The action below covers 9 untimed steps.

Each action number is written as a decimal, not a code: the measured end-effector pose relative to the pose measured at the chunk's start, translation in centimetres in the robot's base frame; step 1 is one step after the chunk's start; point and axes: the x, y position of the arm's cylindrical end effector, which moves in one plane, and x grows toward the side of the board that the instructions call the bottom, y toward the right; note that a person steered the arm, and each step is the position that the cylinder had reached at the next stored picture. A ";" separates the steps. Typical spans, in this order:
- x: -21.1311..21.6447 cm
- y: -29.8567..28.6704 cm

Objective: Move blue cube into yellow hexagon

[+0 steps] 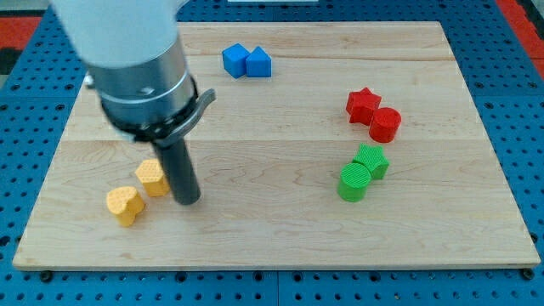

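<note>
Wooden board point(280, 246), pale planks, on a blue perforated table point(518, 68). Arm carries no claw, only a straight dark rod; my tip point(188, 201) rests on the board at the view's lower left, just right of the yellow hexagon block point(153, 178), close enough that contact cannot be told. Yellow heart-shaped block point(124, 205) sits just below-left of the hexagon, nearly touching it.

Two blue blocks at the view's top, side by side and touching: blue cube point(258, 62) on the left, a blue triangular block on the right. Both well apart from the tip and hexagon.

View's right: red star block point(363, 104) touching red cylinder point(385, 125). Below them, green cylinder point(354, 182) touching a green block point(372, 160), shape unclear.
</note>
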 end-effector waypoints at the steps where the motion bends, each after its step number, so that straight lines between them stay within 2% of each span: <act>1: -1.9 -0.9; 2: -1.1 -5.3; 3: -1.3 -5.5; 4: -4.9 -1.5; 6: -17.1 4.7; 8: -21.1 7.8; 9: -24.5 8.4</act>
